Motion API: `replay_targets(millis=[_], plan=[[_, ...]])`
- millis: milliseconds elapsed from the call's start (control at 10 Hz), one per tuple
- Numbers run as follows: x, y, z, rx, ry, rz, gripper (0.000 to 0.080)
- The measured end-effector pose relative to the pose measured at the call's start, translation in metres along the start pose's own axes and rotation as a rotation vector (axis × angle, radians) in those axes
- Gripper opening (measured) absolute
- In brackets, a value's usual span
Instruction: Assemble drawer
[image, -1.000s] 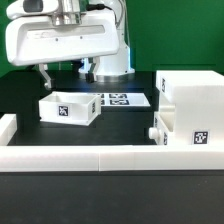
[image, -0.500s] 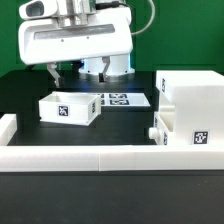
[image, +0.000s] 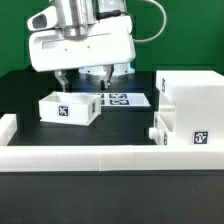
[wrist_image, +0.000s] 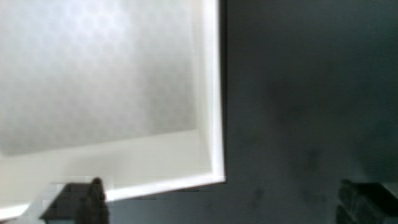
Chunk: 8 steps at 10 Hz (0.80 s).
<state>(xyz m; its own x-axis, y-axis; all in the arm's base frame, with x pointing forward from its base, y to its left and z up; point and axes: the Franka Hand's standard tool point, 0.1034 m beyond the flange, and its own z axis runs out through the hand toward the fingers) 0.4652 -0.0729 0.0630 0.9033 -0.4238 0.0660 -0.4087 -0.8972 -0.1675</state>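
A small white open-top tray (image: 68, 107) with a black-and-white tag on its front stands on the black table at the exterior view's left. It also fills part of the wrist view (wrist_image: 107, 90), with its pale floor and one bright wall showing. My gripper (image: 82, 79) hangs just above and behind the tray, open and empty. In the wrist view the gripper (wrist_image: 222, 203) has its two dark fingertips far apart, one over the tray's corner and one over bare table. The large box-shaped shell (image: 192, 100) stands at the right, with its own drawer open.
The marker board (image: 120, 100) lies flat behind the tray. A low white border rail (image: 100, 156) runs along the front, and another (image: 8, 127) stands at the exterior view's left. The arm's white base (image: 108, 72) is behind the gripper.
The hand has moved toward the exterior view's right and now sits over the small tray. The tray and the shell have not moved.
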Motion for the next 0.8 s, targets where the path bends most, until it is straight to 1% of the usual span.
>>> replay_targets(millis=[100,200,300,400,500,600,800], plan=[[-0.001,0.000,0.002,0.002,-0.004,0.004,0.0649],[-0.005,0.002,0.007,0.001,-0.016,-0.012,0.0649],[-0.011,0.006,0.014,-0.004,-0.007,-0.029,0.0649],[-0.023,0.008,0.022,-0.012,-0.007,-0.043,0.0649],[-0.032,0.005,0.028,-0.014,-0.017,-0.055,0.0649],[-0.038,0.001,0.035,-0.016,-0.019,-0.065,0.0649],[-0.052,0.002,0.047,-0.023,-0.013,-0.077,0.0649]])
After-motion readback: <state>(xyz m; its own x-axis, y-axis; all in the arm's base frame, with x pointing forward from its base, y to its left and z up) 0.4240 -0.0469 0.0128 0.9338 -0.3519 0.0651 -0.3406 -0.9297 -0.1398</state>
